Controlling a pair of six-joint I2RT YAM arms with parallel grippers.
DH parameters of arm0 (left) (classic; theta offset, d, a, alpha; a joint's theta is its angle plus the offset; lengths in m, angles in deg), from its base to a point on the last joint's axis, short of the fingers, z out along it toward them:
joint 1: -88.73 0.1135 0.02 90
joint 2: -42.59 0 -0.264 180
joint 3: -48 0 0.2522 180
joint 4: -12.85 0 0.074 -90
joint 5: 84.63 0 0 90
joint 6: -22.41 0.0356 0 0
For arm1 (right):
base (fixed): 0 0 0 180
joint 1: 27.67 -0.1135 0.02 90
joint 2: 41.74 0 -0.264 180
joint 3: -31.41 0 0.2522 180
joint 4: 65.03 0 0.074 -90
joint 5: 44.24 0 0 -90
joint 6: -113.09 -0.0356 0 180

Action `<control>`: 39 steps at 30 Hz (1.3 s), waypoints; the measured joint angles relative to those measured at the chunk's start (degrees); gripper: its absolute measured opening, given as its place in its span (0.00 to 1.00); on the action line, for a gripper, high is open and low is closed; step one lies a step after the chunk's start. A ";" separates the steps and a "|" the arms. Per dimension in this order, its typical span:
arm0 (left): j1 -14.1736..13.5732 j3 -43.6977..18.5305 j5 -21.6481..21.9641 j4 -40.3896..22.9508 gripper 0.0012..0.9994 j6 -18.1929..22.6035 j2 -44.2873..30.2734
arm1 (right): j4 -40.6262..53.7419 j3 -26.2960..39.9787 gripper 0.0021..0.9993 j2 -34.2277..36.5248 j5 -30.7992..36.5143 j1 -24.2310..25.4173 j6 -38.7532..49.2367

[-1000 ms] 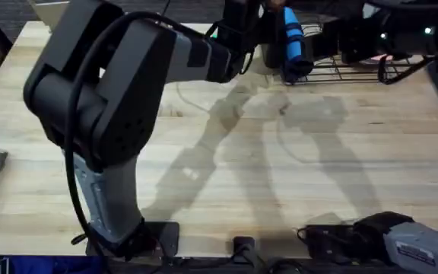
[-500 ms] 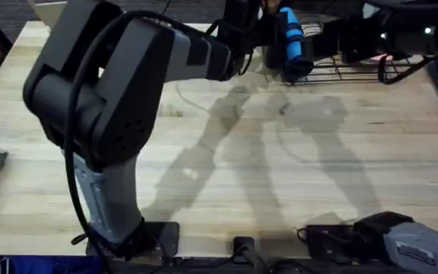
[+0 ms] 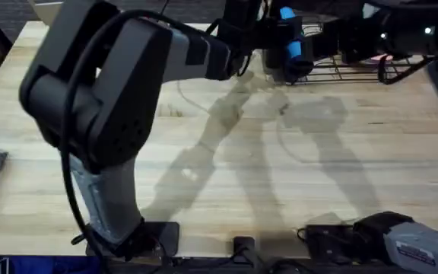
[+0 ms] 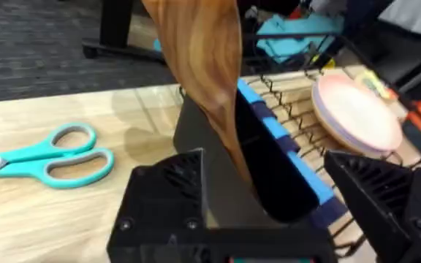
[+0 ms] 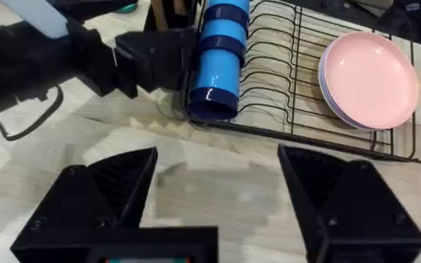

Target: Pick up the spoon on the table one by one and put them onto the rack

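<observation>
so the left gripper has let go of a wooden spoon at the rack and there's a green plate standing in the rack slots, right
Not quite: the plate is pink, not green, as the right wrist view shows. The rest holds: the left gripper has let go of a wooden spoon at the rack.

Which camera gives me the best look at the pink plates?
Right wrist: the pink plates stand in the rack, unobstructed. Left wrist shows them off to the side. Overhead shows just a pink sliver behind the arm.
</observation>
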 joint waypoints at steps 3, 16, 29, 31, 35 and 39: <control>0.16 0.00 -0.06 -4.15 0.99 1.99 2.01 | 0.00 0.00 0.99 0.00 0.00 -0.01 -0.01; 6.60 0.00 -0.05 -36.92 1.00 4.22 19.34 | 0.09 0.00 0.99 0.00 -0.02 0.00 -0.01; 15.68 0.00 1.32 -67.39 1.00 8.20 37.67 | -0.22 0.00 0.99 0.00 -0.02 0.00 -0.01; 16.78 0.00 2.45 -70.55 1.00 8.49 39.74 | -0.22 0.00 0.99 0.00 -0.02 0.00 -0.01; 18.30 0.00 5.05 -75.75 1.00 8.69 43.11 | -0.53 0.00 0.99 0.00 -0.02 -0.01 -0.01; 18.56 0.00 6.69 -79.40 1.00 8.73 45.69 | -0.70 0.00 0.99 0.00 -0.02 -0.02 -0.01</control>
